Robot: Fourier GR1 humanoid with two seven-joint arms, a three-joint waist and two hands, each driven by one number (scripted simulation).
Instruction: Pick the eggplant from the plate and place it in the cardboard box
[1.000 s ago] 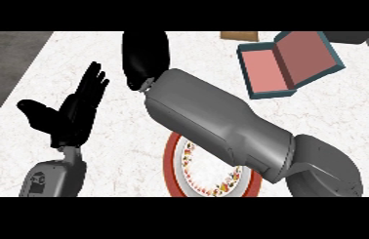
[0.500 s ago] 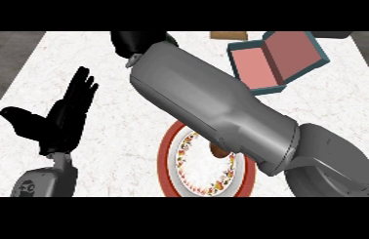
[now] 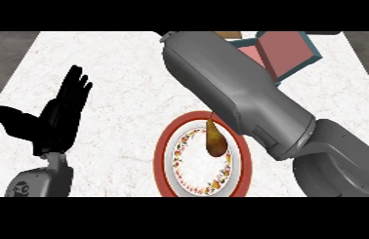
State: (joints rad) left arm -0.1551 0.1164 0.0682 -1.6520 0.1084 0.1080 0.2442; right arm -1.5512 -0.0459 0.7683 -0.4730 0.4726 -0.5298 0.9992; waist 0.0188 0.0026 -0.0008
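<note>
The eggplant (image 3: 215, 141), a brown teardrop shape with a thin stem, lies on the upper right part of a plate (image 3: 167, 150) with a red rim and a patterned ring. My right forearm (image 3: 231, 91) crosses just above it, running from the lower right to the top middle. The right hand itself is past the view's top edge. A box (image 3: 288, 50) with a pink inside and a teal rim stands open at the top right, partly hidden by the forearm. My left hand (image 3: 61, 118) rests open at the left, fingers up, holding nothing.
A small brown object (image 3: 228, 34) peeks out at the top edge beside the box. The white marbled counter (image 3: 122, 72) spreads between my left hand and the forearm. A dark floor strip (image 3: 14, 52) shows beyond the counter's left edge.
The right forearm has stretched farther toward the top, and its black hand has left the view. The eggplant on the plate now shows below the forearm. The left hand has barely moved.
</note>
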